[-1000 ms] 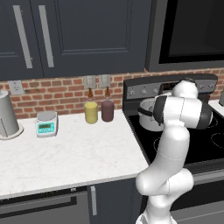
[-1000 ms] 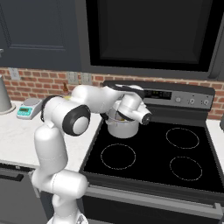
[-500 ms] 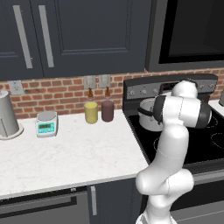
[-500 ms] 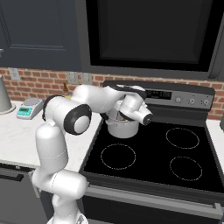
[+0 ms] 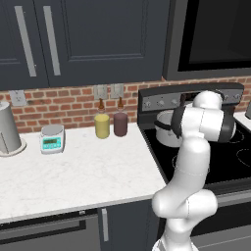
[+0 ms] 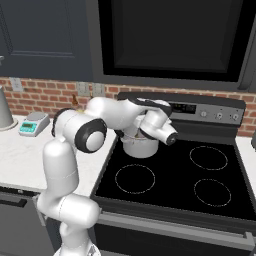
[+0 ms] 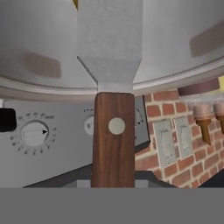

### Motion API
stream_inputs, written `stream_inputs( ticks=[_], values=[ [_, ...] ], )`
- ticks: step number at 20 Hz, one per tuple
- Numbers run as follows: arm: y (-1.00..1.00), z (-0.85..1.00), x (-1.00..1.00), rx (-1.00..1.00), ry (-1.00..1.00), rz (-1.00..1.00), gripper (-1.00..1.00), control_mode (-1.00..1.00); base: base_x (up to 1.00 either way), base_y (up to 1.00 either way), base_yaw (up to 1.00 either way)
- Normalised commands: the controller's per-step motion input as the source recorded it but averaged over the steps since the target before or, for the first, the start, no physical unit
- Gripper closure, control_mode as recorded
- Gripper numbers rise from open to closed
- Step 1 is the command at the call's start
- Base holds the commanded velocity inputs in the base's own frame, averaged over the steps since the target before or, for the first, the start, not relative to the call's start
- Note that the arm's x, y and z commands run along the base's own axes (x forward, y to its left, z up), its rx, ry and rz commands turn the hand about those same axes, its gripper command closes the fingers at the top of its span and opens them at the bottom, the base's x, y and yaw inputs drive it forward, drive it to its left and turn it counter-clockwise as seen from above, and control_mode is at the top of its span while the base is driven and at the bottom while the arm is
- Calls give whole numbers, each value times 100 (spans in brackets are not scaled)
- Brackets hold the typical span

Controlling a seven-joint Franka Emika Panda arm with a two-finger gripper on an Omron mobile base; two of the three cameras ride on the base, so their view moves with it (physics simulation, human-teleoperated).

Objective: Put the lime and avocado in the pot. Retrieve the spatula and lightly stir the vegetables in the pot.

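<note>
**Spatula held with its blade inside the pot**

In the hand view the spatula (image 7: 112, 105) runs up the middle of the frame: its reddish-brown handle rises from the bottom edge, with a pale rivet on it, and its flat grey blade crosses the rim of the pot (image 7: 39, 52) into the shiny interior that spans the top half. The claw is closed tight on the spatula handle; its fingertips are hidden at the bottom of that view. A small yellow sliver shows at the top edge, just left of the blade; I cannot tell what it is. Below the pot rim, at left, are the stove's grey control panel and a knob (image 7: 34, 133). At right is a brick wall with two light switches.

In the left base view the pot (image 5: 166, 128) sits on the black stove (image 5: 196, 162) at centre right, partly behind the white arm. On the white tabletop (image 5: 73, 171) at left stand a yellow jar (image 5: 102, 125) and a dark jar (image 5: 120, 124) side by side near the wall, a small scale (image 5: 52, 138) further left, and a grey cylinder (image 5: 9, 128) at the far left edge.

In the right base view the pot (image 6: 140, 146) stands on the stove's rear left burner, in the middle of the frame, with the arm's wrist bent down over it. The lime and avocado cannot be made out in any view.
</note>
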Motion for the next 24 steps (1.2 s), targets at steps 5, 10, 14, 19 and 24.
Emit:
stream_inputs(
  ticks=[5, 10, 14, 19, 24],
  values=[
    [-21, -4, 0, 0, -2, 0, 100, -100, 0, 0, 0],
    [-11, 1, 0, 0, 0, 0, 100, -100, 0, 0, 0],
    [0, 7, 0, 0, 4, 0, 100, -100, 0, 0, 0],
    [2, 27, 0, 0, 3, 0, 100, -100, 0, 0, 0],
    [22, 41, 0, 3, 0, 0, 100, -100, 0, 0, 0]
  ],
)
